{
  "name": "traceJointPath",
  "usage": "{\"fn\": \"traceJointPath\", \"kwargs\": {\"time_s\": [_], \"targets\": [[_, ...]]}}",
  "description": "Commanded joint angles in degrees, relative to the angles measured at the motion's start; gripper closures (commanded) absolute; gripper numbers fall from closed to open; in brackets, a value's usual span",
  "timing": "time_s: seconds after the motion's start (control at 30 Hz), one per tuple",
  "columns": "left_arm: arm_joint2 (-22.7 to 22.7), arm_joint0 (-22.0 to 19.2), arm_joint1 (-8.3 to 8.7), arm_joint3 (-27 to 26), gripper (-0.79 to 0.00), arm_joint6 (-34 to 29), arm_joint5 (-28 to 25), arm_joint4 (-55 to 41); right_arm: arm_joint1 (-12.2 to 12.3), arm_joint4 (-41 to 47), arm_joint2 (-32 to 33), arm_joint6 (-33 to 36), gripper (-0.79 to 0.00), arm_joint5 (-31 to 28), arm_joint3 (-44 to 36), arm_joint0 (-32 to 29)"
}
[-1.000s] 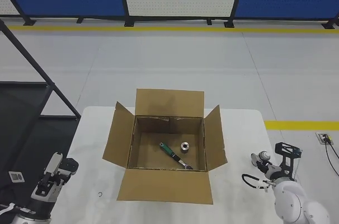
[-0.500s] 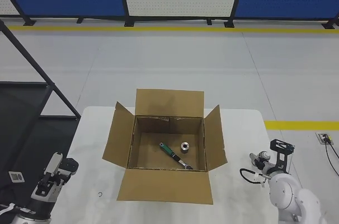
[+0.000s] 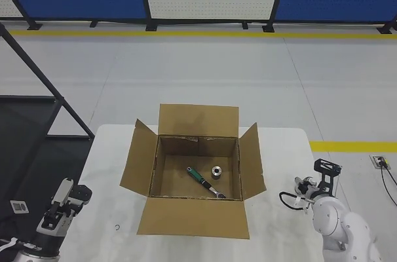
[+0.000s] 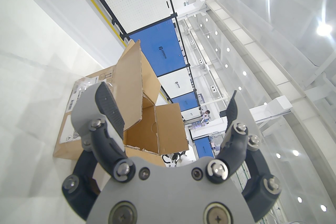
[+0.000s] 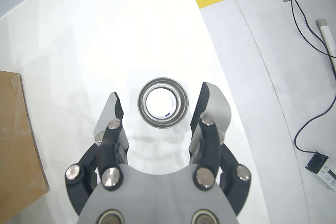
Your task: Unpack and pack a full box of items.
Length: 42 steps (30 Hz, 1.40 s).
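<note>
Nearest to the robot, the right gripper (image 5: 160, 95) stands spread wide over the white table (image 5: 105, 25), and its wrist view looks straight down on a silver metal ring (image 5: 183, 104) lying flat between the two fingers (image 5: 210, 104). There is a gap on either side, and bare tabletop shows through the ring's hollow middle. From the top view the same right gripper (image 3: 302, 192) sits near the table's right edge, well apart from the brown cardboard box (image 3: 193, 217); a corner of that box (image 5: 15, 130) shows in the right wrist view. At the other near corner, the left gripper (image 4: 169, 93) is likewise opened wide and holds nothing. Its wrist view takes the box (image 4: 131, 88) from the side, with a raised flap and a labelled outer wall. The top view gives the box's floor instead: a green-handled ratchet wrench (image 3: 202, 180) lies aslant there, with a small round metal part (image 3: 215, 171) just beside it, the two apart. All four flaps are folded outward. On the table (image 3: 107, 170) near the left arm lies a small dark curved bit (image 3: 117, 227), too small to name. Beyond the table's right edge a floor socket (image 3: 380, 160) with a black cable (image 5: 309, 33) sits by a yellow floor line (image 3: 362, 147), and farthest off stand blue and white panels (image 3: 80, 9).
</note>
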Motion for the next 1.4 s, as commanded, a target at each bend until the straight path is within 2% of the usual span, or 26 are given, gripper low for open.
{"fn": "traceJointPath", "kwargs": {"time_s": [0.0,0.03,0.1,0.17,0.2,0.27,0.33,0.37,0.53,0.77,1.1,1.37], "targets": [[0.0,0.0,0.0,0.0,-0.785,0.0,0.0,0.0,0.01,-0.44,-0.28,0.46,-0.52,0.48,0.57,0.62],[0.0,0.0,0.0,0.0,-0.785,0.0,0.0,0.0,0.01,-0.68,-0.38,0.66,-0.502,0.74,0.87,0.88],[0.0,0.0,0.0,0.0,-0.785,0.0,0.0,0.0,0.01,-0.8,-0.57,0.83,-0.391,1.05,1.25,1.3],[0.0,0.0,0.0,0.0,-0.785,0.0,0.0,0.0,0.03,-0.99,-0.66,0.95,-0.363,1.23,1.58,1.51],[0.0,0.0,0.0,0.0,-0.785,0.0,0.0,0.0,0.03,-0.88,-0.68,1.02,-0.314,1.24,1.7,1.63],[0.0,0.0,0.0,0.0,-0.785,0.0,0.0,0.0,0.05,-0.87,-0.7,1.1,-0.268,1.26,1.86,1.78],[0.0,0.0,0.0,0.0,-0.785,0.0,0.0,0.0,0.07,-0.78,-0.61,1.01,-0.052,1.28,1.87,1.78],[0.0,0.0,0.0,0.0,-0.785,0.0,0.0,0.0,0.09,-0.85,-0.58,0.91,0.0,1.28,1.72,1.7],[0.0,0.0,0.0,0.0,-0.785,0.0,0.0,0.0,0.14,-2.4,-0.77,0.58,0.0,2.26,-1.82,0.42],[0.0,0.0,0.0,0.0,-0.785,0.0,0.0,0.0,0.07,-3.1,-1.7,-0.83,0.0,1.87,-13.42,-2.61],[0.0,0.0,0.0,0.0,-0.785,0.0,0.0,0.0,-0.04,-3.43,-5.69,-6.73,0.0,-3.75,-30.09,-6.0],[0.0,0.0,0.0,0.0,-0.785,0.0,0.0,0.0,-0.27,-5.07,-11.1,-9.75,0.0,-6.66,-37.1,-5.94]]}}
